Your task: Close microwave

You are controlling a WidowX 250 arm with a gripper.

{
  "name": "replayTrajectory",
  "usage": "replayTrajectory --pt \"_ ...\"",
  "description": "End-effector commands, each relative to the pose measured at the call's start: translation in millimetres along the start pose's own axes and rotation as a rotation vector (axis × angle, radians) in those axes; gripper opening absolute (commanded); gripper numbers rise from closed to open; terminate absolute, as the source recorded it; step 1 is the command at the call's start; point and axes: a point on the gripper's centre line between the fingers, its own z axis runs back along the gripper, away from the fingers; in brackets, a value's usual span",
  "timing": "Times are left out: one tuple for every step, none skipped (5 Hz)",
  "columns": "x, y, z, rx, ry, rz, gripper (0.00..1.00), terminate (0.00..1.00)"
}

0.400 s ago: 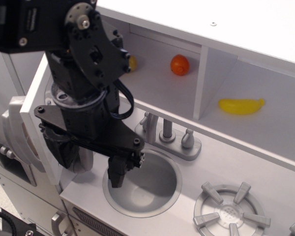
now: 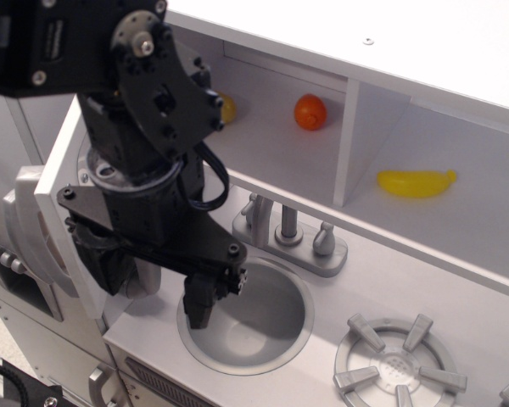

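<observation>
The microwave door (image 2: 58, 182) is a light-grey panel standing open at the left, seen nearly edge-on, with its silver handle (image 2: 30, 225) and small buttons (image 2: 2, 257) on the outer side. The compartment (image 2: 271, 144) behind it is open and holds an orange fruit (image 2: 310, 112). My black gripper (image 2: 153, 284) hangs just right of the door's inner face, over the sink's left rim. Its jaws are spread wide and hold nothing. One finger (image 2: 198, 305) points down over the sink. The other finger (image 2: 110, 263) sits close to the door; I cannot tell whether it touches it.
A round sink (image 2: 276, 335) and a grey faucet (image 2: 290, 233) lie on the counter below the gripper. A stove burner (image 2: 399, 369) is at the lower right. A yellow banana (image 2: 416, 182) lies in the right shelf bay. A yellow item (image 2: 229, 108) is partly hidden behind the arm.
The arm and gripper have barely moved. The door itself has not visibly moved.
</observation>
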Motion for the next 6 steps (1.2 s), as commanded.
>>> replayTrajectory --pt "45 -8 65 -0.111 -0.044 0.072 1.0 0.0" --pt "61 24 110 -0.185 -0.107 0.123 1.0 0.0" --pt "59 69 114 -0.184 -0.16 0.149 1.0 0.0" --pt "61 101 93 -0.142 -0.134 0.19 1.0 0.0" --pt "64 113 69 -0.079 -0.106 0.224 1.0 0.0" --pt "69 118 47 -0.036 -0.103 0.244 1.0 0.0"
